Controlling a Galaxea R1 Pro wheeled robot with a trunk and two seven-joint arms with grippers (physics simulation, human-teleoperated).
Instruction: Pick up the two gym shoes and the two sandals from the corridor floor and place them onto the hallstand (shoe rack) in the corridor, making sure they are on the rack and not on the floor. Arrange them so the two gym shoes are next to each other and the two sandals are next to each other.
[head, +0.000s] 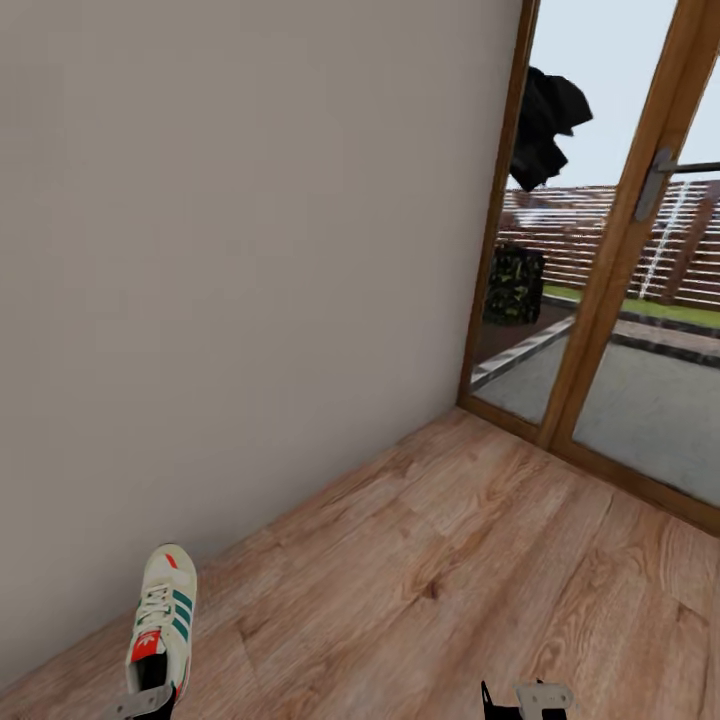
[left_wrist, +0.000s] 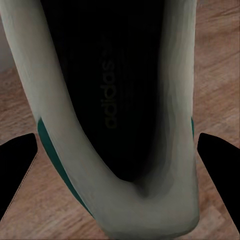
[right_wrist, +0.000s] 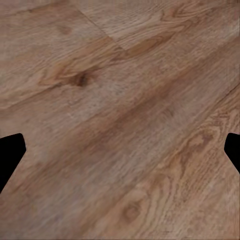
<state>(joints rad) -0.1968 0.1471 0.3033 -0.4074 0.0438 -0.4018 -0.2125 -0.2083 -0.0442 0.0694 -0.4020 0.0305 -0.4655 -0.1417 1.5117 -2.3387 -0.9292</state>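
Observation:
One cream-white gym shoe (head: 165, 620) with green stripes and a red tongue label hangs low at the left, its toe pointing away toward the wall. My left gripper (head: 148, 702) holds it at the heel. In the left wrist view the heel opening of the gym shoe (left_wrist: 115, 100) sits between the two dark fingers (left_wrist: 17, 170), which press on its sides, and my left gripper (left_wrist: 119, 145) is shut on it. My right gripper (head: 525, 700) is at the lower edge, and the right wrist view shows the right gripper (right_wrist: 120, 150) open over bare corridor floor (right_wrist: 120, 100). The sandals and the hallstand are out of view.
A plain beige wall (head: 250, 250) runs along the left. A wood-framed glass door (head: 610, 300) with a grey handle stands at the right, with a patio and fence beyond. Wood-plank corridor floor (head: 450, 580) stretches between them.

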